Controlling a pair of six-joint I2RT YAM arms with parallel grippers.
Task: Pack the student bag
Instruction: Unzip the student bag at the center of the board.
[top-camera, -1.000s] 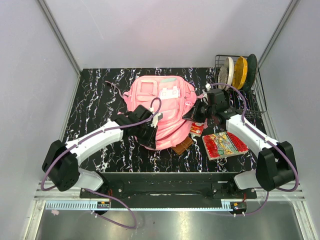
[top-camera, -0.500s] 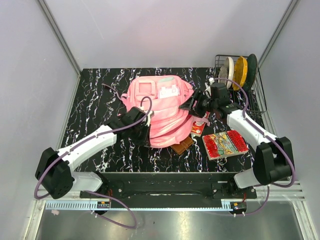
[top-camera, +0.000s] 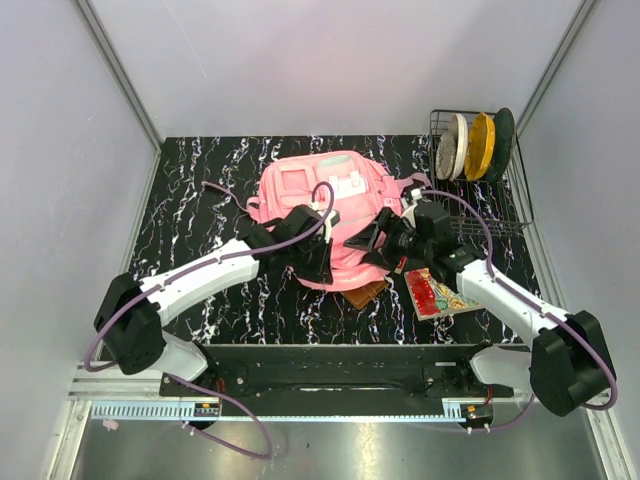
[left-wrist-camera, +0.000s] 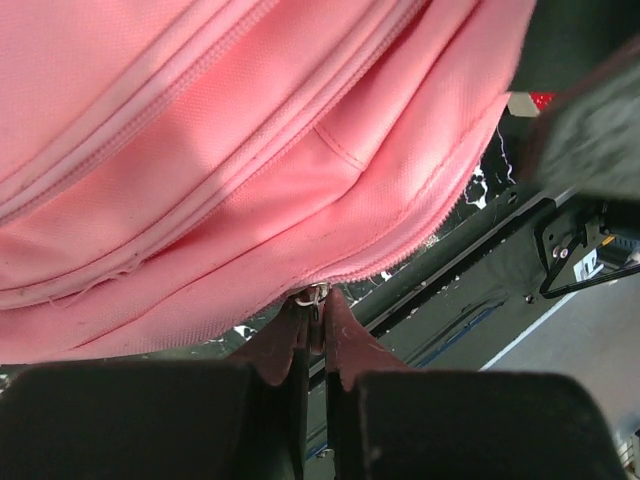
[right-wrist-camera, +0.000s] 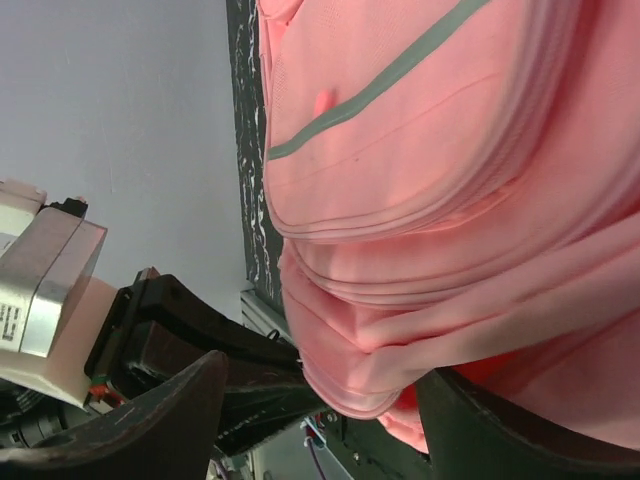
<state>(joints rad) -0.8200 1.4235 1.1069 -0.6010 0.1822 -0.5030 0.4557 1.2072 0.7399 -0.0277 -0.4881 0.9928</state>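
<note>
The large soft pink fabric backpack (top-camera: 318, 205) lies flat in the middle of the black marbled counter (top-camera: 190, 200), its pocketed front facing up and its near edge bunched up between the two arms. The left pincer (left-wrist-camera: 318, 318) is pressed together on the small metal zip pull (left-wrist-camera: 315, 294) at the bag's lower seam, the fingertips pinching it from both sides. The right pincer (right-wrist-camera: 328, 380) stands spread at the bag's right flank, with a hanging fold of pink fabric between its fingers. I cannot tell whether they touch the cloth.

The step in hand looks like running the zip open so the main compartment can take things. To do it well, the left arm should draw the pull along the line of the zip teeth, following the curve of the seam rather than tugging outward, since a sideways pull would likely drag the whole limp bag across the counter. The right pincer would help most by closing on that fold near the seam and holding it back, so the cloth is taut ahead of the slider. The grip on the pull is shallow, so a slow, even draw seems safer than a jerk.

A flat, brightly patterned book (top-camera: 447, 291) lies just right of the bag, and a brown flat item (top-camera: 368, 291) pokes out from under its near edge; the bag should not be swept over them.
</note>
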